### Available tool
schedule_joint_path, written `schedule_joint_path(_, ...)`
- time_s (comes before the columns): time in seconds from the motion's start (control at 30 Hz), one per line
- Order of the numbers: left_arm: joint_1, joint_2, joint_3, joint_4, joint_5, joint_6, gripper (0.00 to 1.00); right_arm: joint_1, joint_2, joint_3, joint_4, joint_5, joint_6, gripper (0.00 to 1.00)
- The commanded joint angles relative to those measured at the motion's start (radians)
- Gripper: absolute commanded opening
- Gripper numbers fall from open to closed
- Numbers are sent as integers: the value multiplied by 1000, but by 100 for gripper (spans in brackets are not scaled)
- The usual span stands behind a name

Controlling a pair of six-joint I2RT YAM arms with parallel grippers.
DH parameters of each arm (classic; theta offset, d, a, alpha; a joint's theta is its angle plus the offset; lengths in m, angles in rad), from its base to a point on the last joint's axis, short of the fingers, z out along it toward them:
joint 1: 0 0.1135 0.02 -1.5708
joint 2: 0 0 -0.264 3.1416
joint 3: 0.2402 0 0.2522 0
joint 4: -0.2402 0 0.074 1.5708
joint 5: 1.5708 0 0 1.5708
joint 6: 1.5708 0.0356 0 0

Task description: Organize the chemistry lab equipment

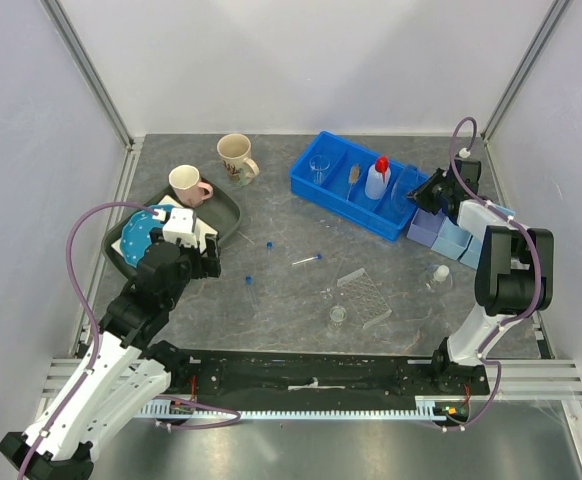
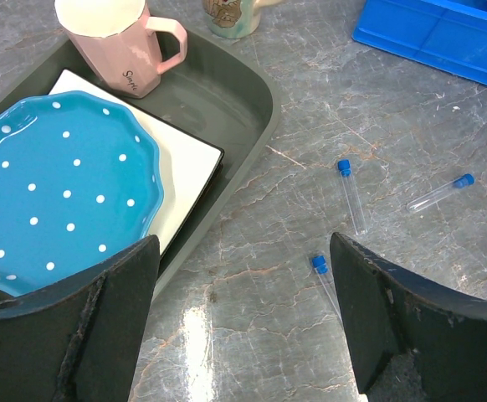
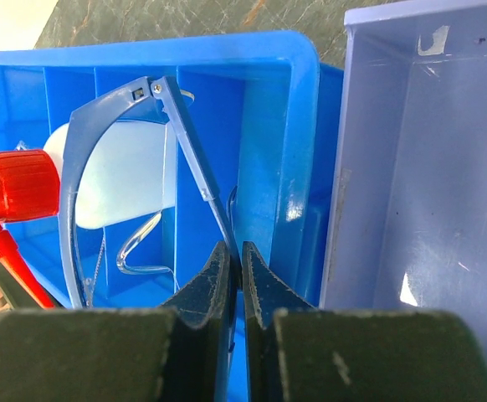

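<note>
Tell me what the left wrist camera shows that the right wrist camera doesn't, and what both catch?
Only the left wrist view: the open left end effector, a dotted blue plate and pink mug in a grey tray, a beige mug, three loose blue-capped tubes. Only the right wrist view: the right end effector shut on the blue-framed goggles, the white squeeze bottle with red nozzle, a lavender bin. Both: the blue bin.

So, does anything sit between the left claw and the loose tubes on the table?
Nothing visible. The open left claw faces bare table, with the nearest tube just ahead beside one finger. The tray lies off to the left.
</note>
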Motion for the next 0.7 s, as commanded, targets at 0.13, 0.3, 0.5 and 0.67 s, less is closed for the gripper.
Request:
schedule_joint_path(0.13, 5, -7, 25, 39, 5, -4, 89, -1, -4, 40, -14, 21, 12, 14)
schedule_joint_path(0.3, 5, -10, 24, 41, 5, -4, 88, -1, -6, 47, -19, 16, 14, 17)
schedule_joint_path(0.5, 5, -11, 24, 39, 5, -4, 89, -1, -9, 50, -21, 13, 12, 25)
schedule_joint_path(0.67, 5, -11, 24, 41, 5, -4, 89, -2, -18, 58, -19, -5, 5, 27)
